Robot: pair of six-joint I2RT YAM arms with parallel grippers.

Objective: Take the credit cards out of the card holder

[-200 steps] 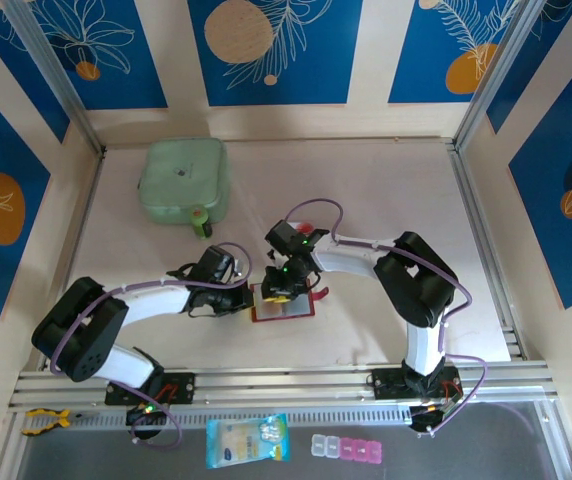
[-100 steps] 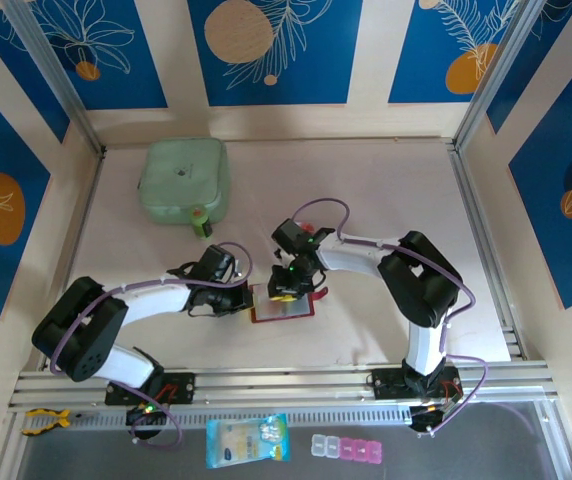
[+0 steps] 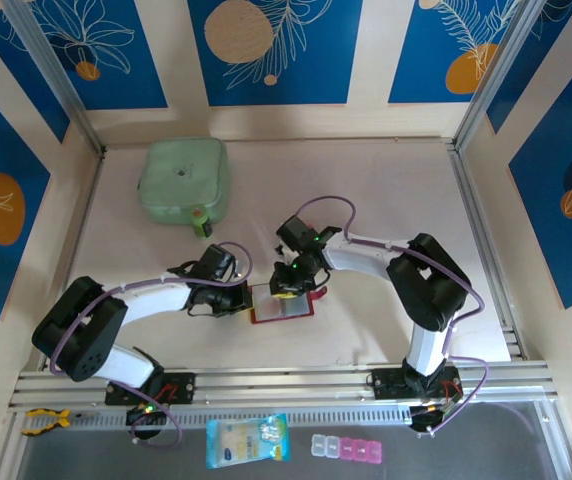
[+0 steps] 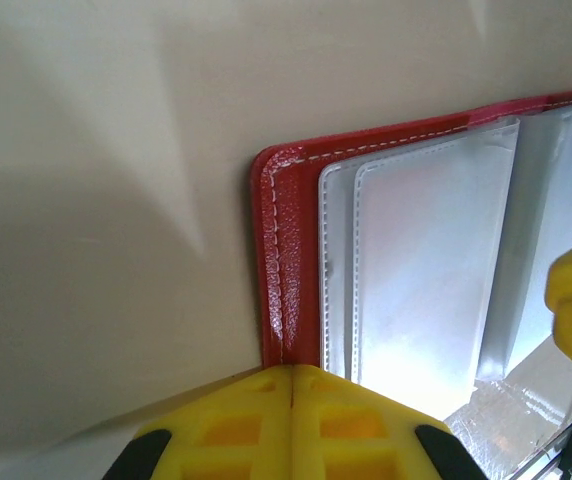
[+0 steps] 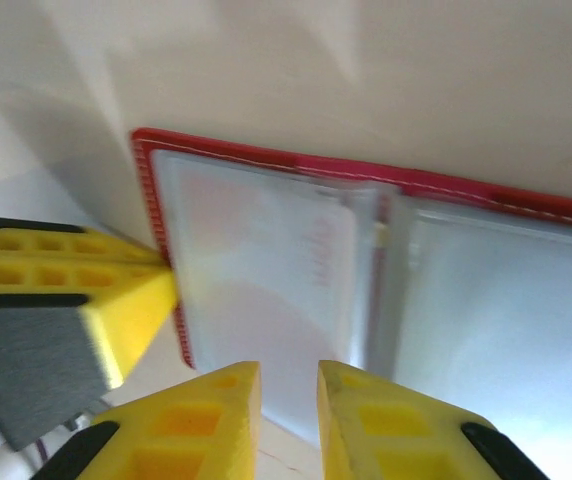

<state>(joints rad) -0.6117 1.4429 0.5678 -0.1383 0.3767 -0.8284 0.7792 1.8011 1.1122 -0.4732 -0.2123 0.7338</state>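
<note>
Card holder [image 3: 284, 306] lies open toward 6 o'clock on the table [image 3: 386, 200], my clenched left gripper [image 4: 293, 372] pressing its 9 o'clock edge, so I'd ease the slightly parted right gripper [image 5: 288, 375] into the clear pocket [image 5: 256, 250].

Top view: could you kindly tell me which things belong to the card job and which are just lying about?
Job: wallet, left claw, right claw.
Lying about: green pouch, blue packet, pill boxes, yellow clamp.
</note>
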